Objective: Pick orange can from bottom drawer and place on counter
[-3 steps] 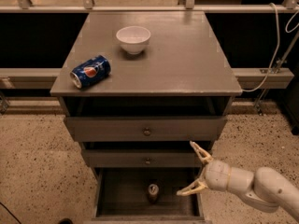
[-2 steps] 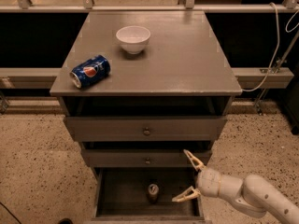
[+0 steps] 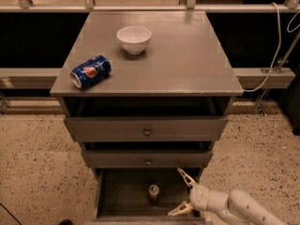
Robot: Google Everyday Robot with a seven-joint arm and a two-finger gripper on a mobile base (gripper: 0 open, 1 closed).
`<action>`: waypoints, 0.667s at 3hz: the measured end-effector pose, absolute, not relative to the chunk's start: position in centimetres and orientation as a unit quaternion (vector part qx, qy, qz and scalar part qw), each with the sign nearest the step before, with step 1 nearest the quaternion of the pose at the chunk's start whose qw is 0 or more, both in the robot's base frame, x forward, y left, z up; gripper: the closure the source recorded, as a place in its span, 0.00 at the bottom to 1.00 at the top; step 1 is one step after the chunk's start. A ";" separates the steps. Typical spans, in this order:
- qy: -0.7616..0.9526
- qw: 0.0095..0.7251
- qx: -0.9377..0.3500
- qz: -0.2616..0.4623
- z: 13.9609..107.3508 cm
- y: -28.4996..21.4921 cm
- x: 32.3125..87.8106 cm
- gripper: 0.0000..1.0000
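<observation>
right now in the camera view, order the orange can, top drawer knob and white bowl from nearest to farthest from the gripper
The gripper, open, sits at the right front of the bottom drawer.
1. orange can, inside that drawer beside it
2. top drawer knob, higher up, centre
3. white bowl, back on the counter

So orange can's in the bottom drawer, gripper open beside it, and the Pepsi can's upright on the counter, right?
No: in the camera view the Pepsi can lies on its side on the counter. The orange can is in the bottom drawer, open gripper beside it.
</observation>
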State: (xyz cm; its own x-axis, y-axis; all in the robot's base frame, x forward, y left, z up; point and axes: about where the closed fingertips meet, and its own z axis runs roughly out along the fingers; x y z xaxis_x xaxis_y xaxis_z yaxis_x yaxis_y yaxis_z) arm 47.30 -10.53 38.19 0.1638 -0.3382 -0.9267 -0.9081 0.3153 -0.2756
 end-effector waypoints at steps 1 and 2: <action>0.613 0.535 -0.519 0.261 32.9 -10.2 47.2 0.00; 0.627 0.540 -0.495 0.264 30.1 -9.4 47.8 0.00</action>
